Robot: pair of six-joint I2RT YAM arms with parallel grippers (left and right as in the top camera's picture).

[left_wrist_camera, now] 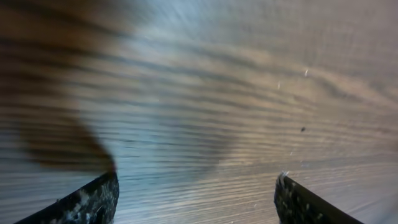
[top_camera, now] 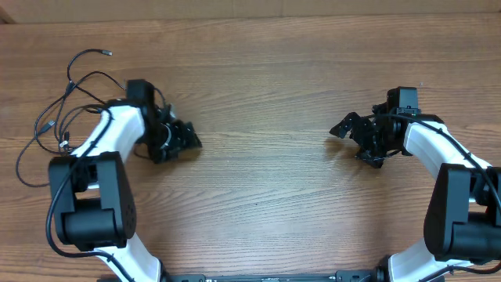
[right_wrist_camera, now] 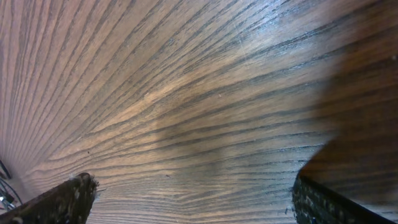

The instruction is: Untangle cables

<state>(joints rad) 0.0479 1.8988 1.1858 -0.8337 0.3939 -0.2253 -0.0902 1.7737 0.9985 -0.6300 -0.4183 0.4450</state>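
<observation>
Cables are lying loose at the upper left; I am holding my left gripper and right gripper spread wide, gripping nothing.

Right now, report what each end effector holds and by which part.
Nothing. Left end effector and right end effector are open and empty; the cables lie untouched.

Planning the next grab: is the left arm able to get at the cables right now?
Probably yes: the cables lie loose beside it, and the left gripper is open and empty, though facing away from them.
</observation>
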